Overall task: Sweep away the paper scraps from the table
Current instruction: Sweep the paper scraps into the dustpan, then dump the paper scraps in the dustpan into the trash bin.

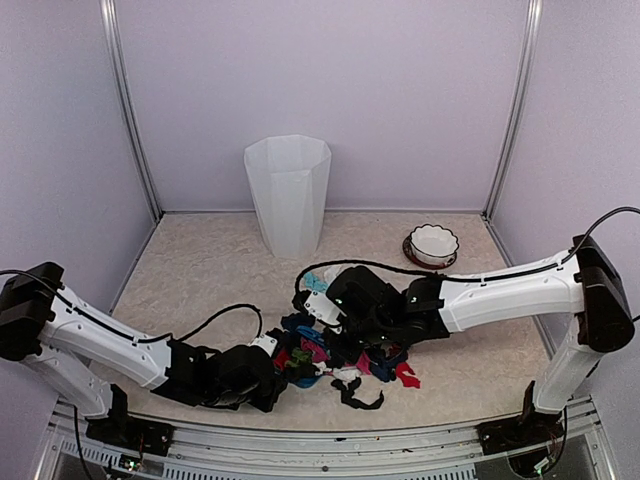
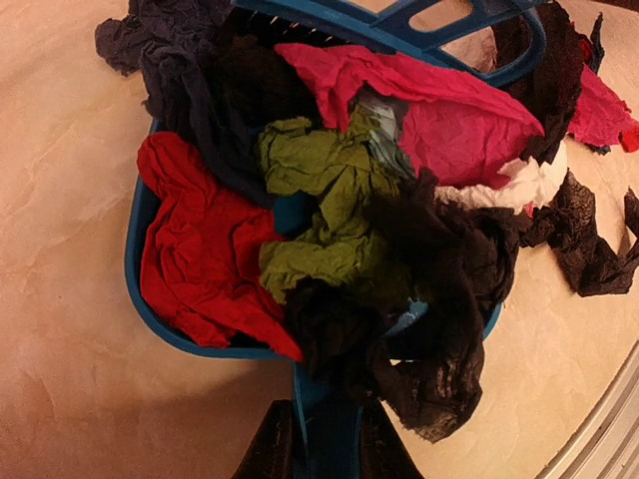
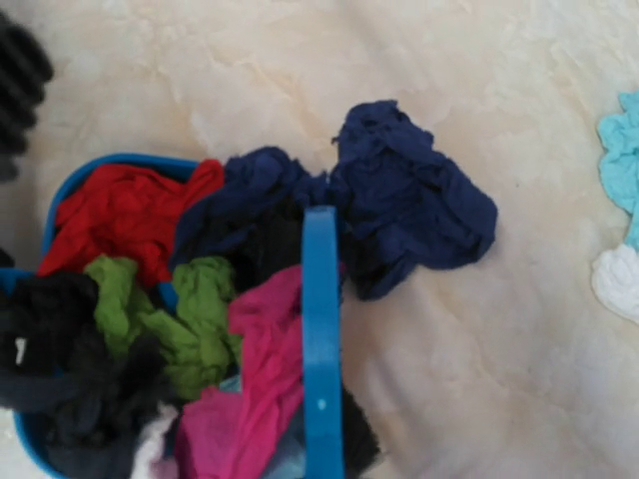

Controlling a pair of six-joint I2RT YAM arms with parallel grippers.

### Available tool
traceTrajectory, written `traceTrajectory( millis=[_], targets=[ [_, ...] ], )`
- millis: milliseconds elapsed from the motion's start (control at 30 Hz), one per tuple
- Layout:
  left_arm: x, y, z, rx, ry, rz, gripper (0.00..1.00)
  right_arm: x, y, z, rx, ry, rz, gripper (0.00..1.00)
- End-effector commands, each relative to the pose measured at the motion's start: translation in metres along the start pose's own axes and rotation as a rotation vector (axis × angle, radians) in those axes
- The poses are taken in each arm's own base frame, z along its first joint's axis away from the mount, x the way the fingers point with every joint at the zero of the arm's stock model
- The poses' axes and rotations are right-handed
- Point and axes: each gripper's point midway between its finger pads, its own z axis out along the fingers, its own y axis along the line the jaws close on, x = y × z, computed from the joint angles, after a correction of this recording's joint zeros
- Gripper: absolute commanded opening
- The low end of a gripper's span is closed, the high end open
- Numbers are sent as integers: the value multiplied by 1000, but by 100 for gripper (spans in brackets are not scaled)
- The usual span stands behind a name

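The blue dustpan [image 2: 136,261] lies on the table [image 2: 70,120], heaped with paper scraps [image 2: 329,205] in red, green, pink and black. My left gripper [image 2: 325,447] is shut on the dustpan's handle [image 2: 337,424], a dark finger on each side. In the right wrist view the blue brush [image 3: 320,329] runs up from the bottom edge across the pile, beside the dustpan [image 3: 110,161]. My right gripper [image 1: 335,318] is shut on the brush; its fingers are hidden. A navy scrap [image 3: 414,205] lies just outside the pan. Black and red scraps [image 1: 362,392] lie near the front edge.
A tall white bin [image 1: 288,195] stands at the back centre. A white scalloped bowl [image 1: 432,244] sits at the back right. Teal [image 3: 621,160] and white [image 3: 617,284] bits lie right of the navy scrap. The metal front edge [image 2: 599,439] runs close to the dustpan.
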Motion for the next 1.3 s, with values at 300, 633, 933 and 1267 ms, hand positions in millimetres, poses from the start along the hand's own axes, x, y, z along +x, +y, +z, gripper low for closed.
traceTrajectory(
  millis=[300, 633, 933, 1267],
  targets=[
    [6, 24, 6, -57, -55, -7, 0, -17, -37, -38, 201, -58, 63, 0],
    [-12, 21, 3, -34, -162, -15, 0, -23, -78, -83, 374, -145, 170, 0],
    [-36, 17, -5, -28, -259, -9, 0, 5, -104, -113, 432, -165, 290, 0],
    [-67, 10, -26, -26, -339, 13, 0, 31, -115, -119, 467, -137, 340, 0]
  ],
)
